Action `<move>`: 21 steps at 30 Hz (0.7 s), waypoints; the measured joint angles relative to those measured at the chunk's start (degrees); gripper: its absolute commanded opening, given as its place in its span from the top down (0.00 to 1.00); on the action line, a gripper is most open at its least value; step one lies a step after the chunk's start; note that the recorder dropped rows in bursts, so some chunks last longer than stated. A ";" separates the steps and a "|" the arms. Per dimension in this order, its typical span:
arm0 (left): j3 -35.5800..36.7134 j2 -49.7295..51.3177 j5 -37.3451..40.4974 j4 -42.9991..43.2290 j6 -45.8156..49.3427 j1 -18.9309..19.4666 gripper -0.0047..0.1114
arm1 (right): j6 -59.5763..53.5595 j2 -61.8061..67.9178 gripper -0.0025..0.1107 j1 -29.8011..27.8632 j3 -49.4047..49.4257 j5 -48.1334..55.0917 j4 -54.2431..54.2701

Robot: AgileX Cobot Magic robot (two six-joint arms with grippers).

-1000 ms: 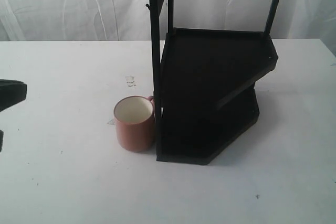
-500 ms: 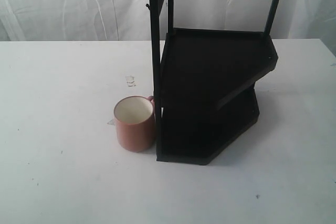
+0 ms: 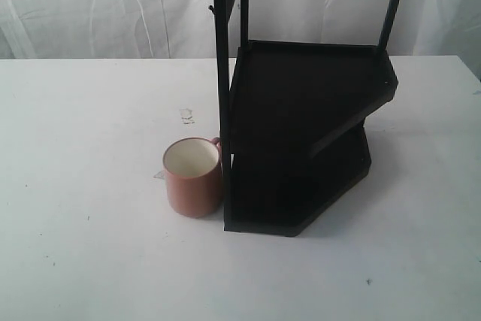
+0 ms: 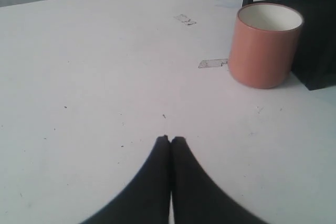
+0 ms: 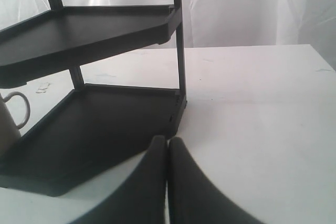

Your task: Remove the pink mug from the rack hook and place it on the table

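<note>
Since a second ago, the dark piece of the left arm has slipped out of the exterior view, and nothing else has shifted. The pink mug (image 3: 193, 177) sits exactly where it was.

The job looks finished, judging from how things lie. The mug stands upright on the white surface (image 3: 90, 246), just beside the base of the black rack (image 3: 301, 133), at the foot of its tall upright post (image 3: 219, 73). Whether the mug touches the post cannot be told. High on that post the small hook (image 3: 212, 10) sticks out bare. Nothing appears to be left but for the arms to stay clear.

The left end effector (image 4: 171, 140) hangs low over the surface, well apart from the rack, with its fingers pressed together and holding nothing. The right end effector (image 5: 167, 140) is likewise closed on nothing, hanging near the rack's lower shelf on the far side from the mug.

The mug is a small, straight-walled salmon-pink cup with a matte finish and a cream-white inside that looks empty. Its little loop handle (image 3: 215, 141) is turned toward the rack. A scrap of clear tape (image 4: 212, 63) lies on the surface just beside the mug, on the side away from the rack.
</note>
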 measured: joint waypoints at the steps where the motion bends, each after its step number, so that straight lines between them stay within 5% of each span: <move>1: 0.00 0.00 0.00 0.00 -0.04 0.00 0.96 | 0.00 0.00 0.98 0.00 0.00 0.00 0.00; 21: 0.00 0.00 1.83 0.00 -0.17 0.00 0.96 | 0.00 0.00 0.98 0.00 0.00 0.00 0.00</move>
